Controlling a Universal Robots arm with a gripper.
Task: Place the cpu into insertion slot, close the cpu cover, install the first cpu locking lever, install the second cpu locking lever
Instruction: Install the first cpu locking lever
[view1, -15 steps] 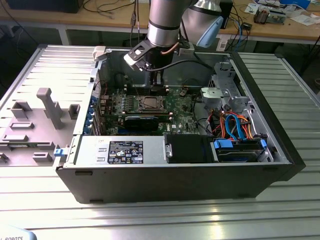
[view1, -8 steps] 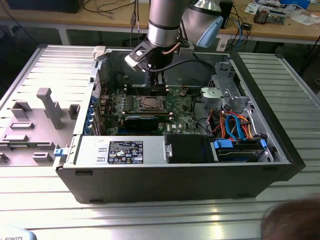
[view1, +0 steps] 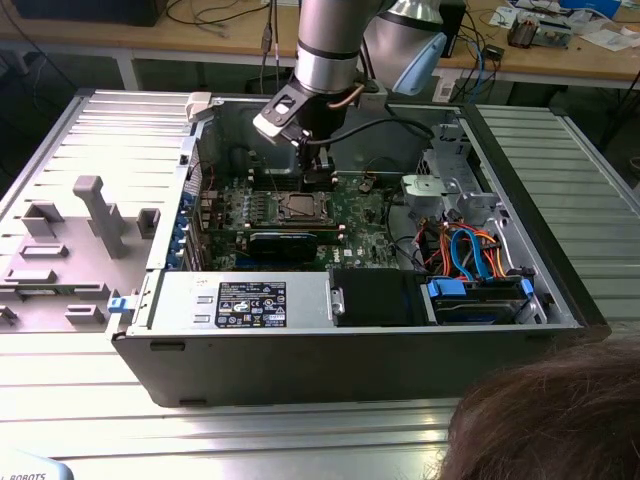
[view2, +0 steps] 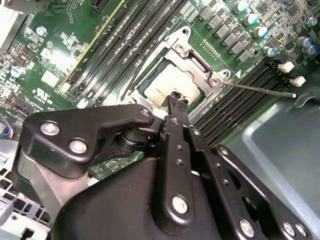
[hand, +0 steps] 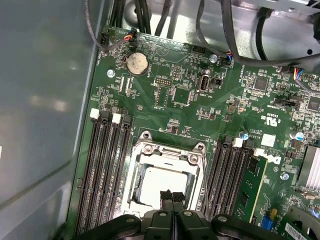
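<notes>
Ribbed metal desk (view1: 300, 440) carries an open computer case (view1: 300, 370), where the gripper (hand: 172, 196), fingers pressed together with nothing between them, points down at the cpu (hand: 162, 180). It lies flat in the insertion slot (hand: 135, 188) on the green motherboard (hand: 185, 100), framed by the cpu cover (hand: 170, 152). A thin lever (view2: 260, 90) angles away beside the slot.
</notes>
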